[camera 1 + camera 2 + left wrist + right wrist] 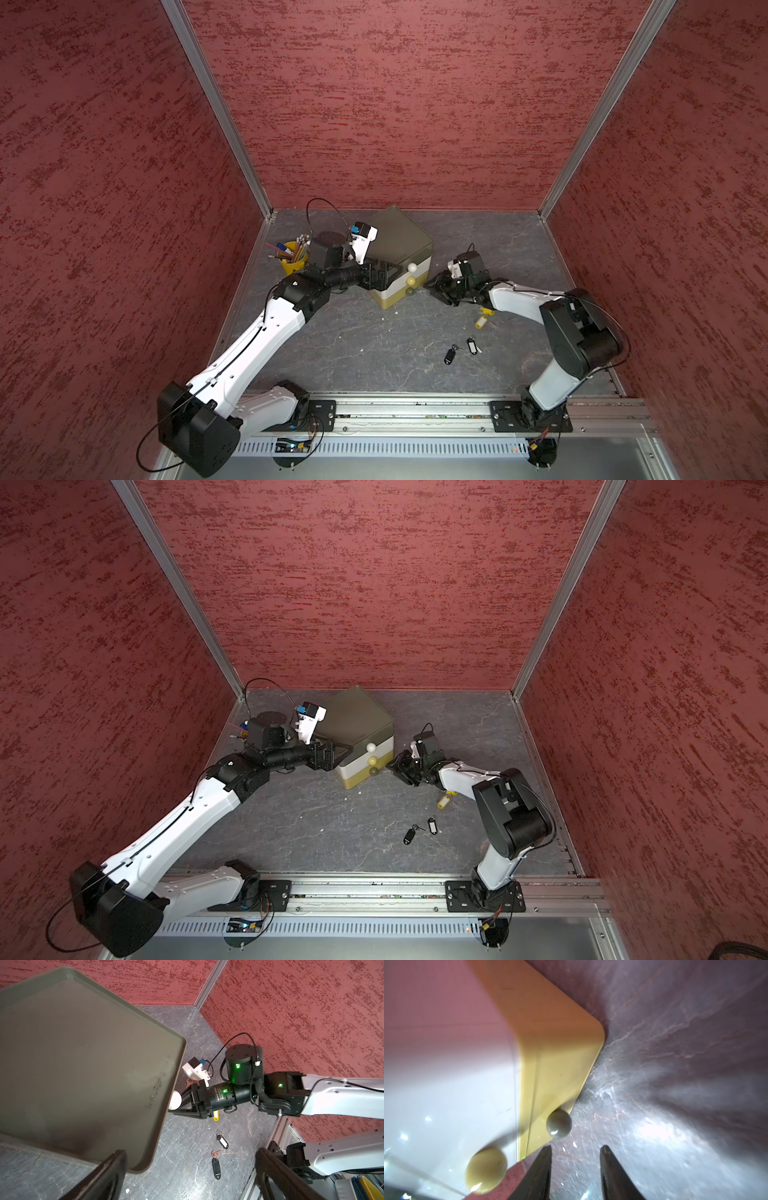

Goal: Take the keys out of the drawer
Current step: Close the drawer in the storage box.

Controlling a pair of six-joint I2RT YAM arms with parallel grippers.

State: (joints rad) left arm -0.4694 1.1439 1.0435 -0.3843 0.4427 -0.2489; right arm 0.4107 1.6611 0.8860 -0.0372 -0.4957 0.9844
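1. Keys come out of the drawer cabinet (399,237), set toward the back of the table (353,345), its three drawers all looking shut
2. Left gripper (388,272) is up at the cabinet's top front corner, fingers spread wide and holding nothing; it seems to steady the cabinet
3. Right gripper (576,1148) is low at the cabinet front, jaws partly apart and empty; this arm is much the nearer to the knobs
4. Four keys lie on the table beside the right arm: two yellow-tagged keys (482,322), one partly under the arm, and two black-tagged keys (449,356) further from the cabinet; a fifth is partly in view just behind the right gripper; any others are unseen, likely still inside
5. Dark knob (558,1124) of the bottom drawer sits just ahead of the right jaws, off toward one finger, so a small sideways shift should centre it before closing
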